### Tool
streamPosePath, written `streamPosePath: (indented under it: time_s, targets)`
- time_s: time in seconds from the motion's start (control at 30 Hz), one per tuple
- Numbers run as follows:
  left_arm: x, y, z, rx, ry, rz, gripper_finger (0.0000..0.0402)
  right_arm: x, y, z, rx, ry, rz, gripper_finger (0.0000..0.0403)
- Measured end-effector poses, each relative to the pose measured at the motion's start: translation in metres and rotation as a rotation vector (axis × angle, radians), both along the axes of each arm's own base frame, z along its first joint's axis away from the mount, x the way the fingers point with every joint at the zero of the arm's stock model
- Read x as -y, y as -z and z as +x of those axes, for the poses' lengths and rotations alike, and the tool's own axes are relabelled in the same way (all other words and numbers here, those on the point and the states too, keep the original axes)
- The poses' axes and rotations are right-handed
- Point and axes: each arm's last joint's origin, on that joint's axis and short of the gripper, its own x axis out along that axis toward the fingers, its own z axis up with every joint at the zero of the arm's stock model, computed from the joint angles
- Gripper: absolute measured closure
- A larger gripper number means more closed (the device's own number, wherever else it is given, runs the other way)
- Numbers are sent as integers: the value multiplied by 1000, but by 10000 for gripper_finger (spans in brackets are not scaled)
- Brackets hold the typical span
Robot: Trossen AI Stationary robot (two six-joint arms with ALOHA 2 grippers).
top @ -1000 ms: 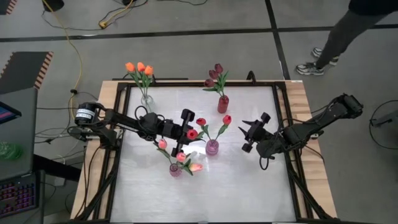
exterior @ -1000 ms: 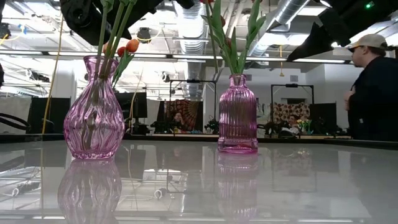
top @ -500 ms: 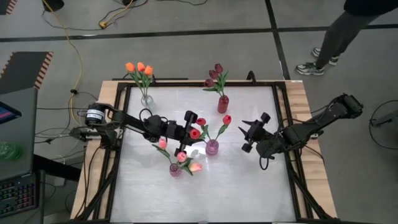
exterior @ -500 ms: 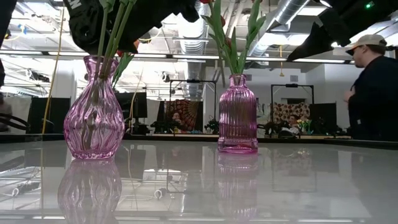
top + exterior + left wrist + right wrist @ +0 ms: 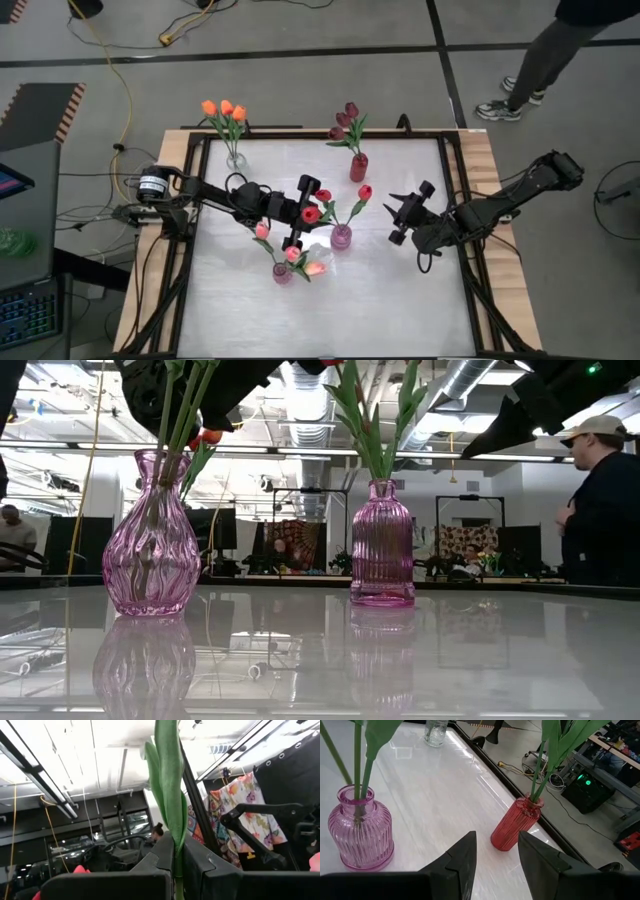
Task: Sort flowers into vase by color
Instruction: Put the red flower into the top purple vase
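My left gripper (image 5: 303, 212) hovers over the table's middle, between the round pink vase (image 5: 283, 272) with pink tulips and the ribbed pink vase (image 5: 341, 237) with two red tulips. It is shut on a red tulip (image 5: 311, 213). In the low view both pink vases (image 5: 150, 545) (image 5: 382, 545) stand on their bases on the table. A clear vase (image 5: 236, 160) with orange tulips and a red vase (image 5: 358, 167) with maroon tulips stand near the far edge. My right gripper (image 5: 400, 216) is open, to the right of the ribbed vase, and touches nothing. My left gripper pinches the red tulip's green stem (image 5: 178, 870) between its two fingers, just below a long leaf (image 5: 170, 780) that rises past them. The tulip's stem still stands in the ribbed pink vase, and its red head shows beside the gripper in the high view.
The right wrist view shows the ribbed pink vase (image 5: 360, 827), the red vase (image 5: 514, 824) and the clear vase (image 5: 436, 732) on the white tabletop. A dark frame rims the table (image 5: 455, 200). A person (image 5: 600, 500) stands beyond the right side.
My left gripper, with the red tulip, has shifted a little toward the table's right, nearer the ribbed pink vase. It has stayed shut on the stem.
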Motion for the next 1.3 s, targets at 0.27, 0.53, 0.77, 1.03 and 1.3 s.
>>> streamPosePath:
  time_s: [0.27, 0.53, 0.77, 1.03, 1.3]
  targets:
    - [0, 0, 0, -3, -1, 0, 401, 0, 0, 0, 0, 0, 0, 233]
    - [0, 5, 3, -63, -7, 0, 401, 0, 0, 0, 0, 0, 0, 233]
    - [-1, 10, 7, -129, -22, -22, 401, 0, 0, 0, 0, 0, 0, 233]
    - [-4, 17, 11, -213, -122, -79, 401, 0, 0, 0, 0, 0, 0, 233]
    - [-6, 17, 11, -223, -166, -134, 330, 0, 0, 0, 0, 0, 0, 233]
